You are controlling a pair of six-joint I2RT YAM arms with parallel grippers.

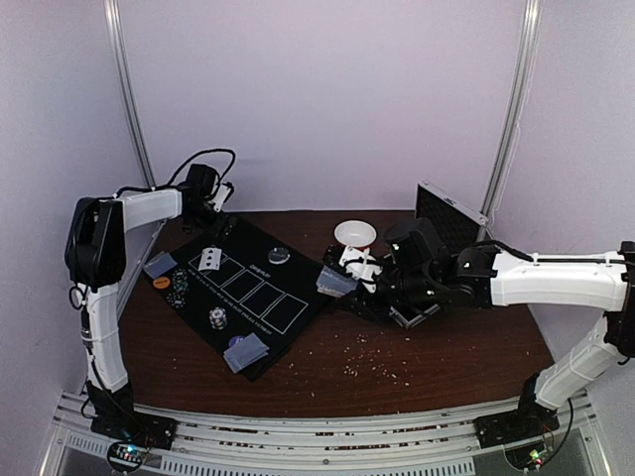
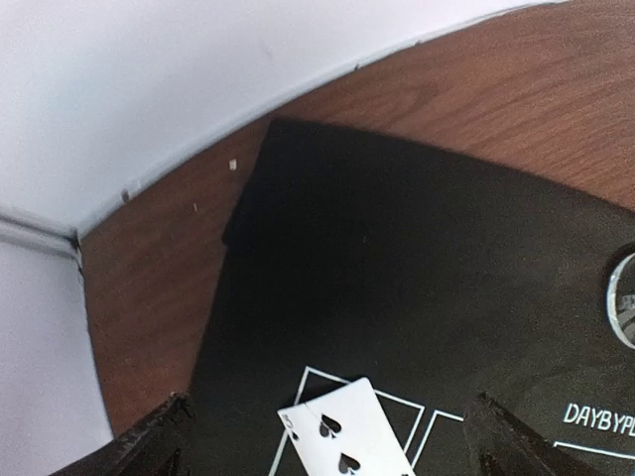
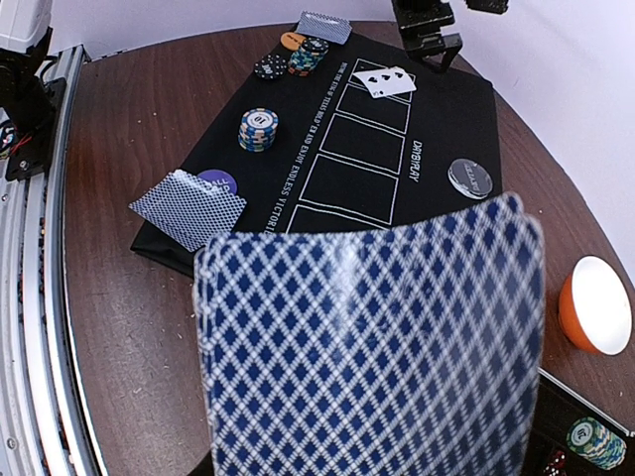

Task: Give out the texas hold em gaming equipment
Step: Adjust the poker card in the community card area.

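From above, the left gripper (image 1: 205, 203) hangs at the far left corner of the black mat (image 1: 243, 238) with nothing between its spread fingers. The face-up spade card (image 1: 209, 260) lies just nearward of it, in the first printed box. The right gripper (image 1: 349, 283) is clenched on the deck (image 1: 332, 282) of blue-backed cards, held off the mat's right edge, well apart from the left gripper. The row of boxes runs slantwise from the spade card toward the deck, so the deck sits past the row's far end and the next empty box (image 1: 231, 273) lies between the two arms, nearer the left one. In the left wrist view the left gripper (image 2: 330, 402) is released, its dark fingers (image 2: 149, 446) wide to either side of the spade card (image 2: 347, 436). The card lies flat on the mat below, touched by neither finger. In the right wrist view the deck (image 3: 372, 337) fills the foreground and hides the gripper's own fingers. Beyond it the empty boxes (image 3: 367, 147) lead straight away to the spade card (image 3: 385, 81) and the left gripper (image 3: 429, 45). The next card probably has to travel along that line.
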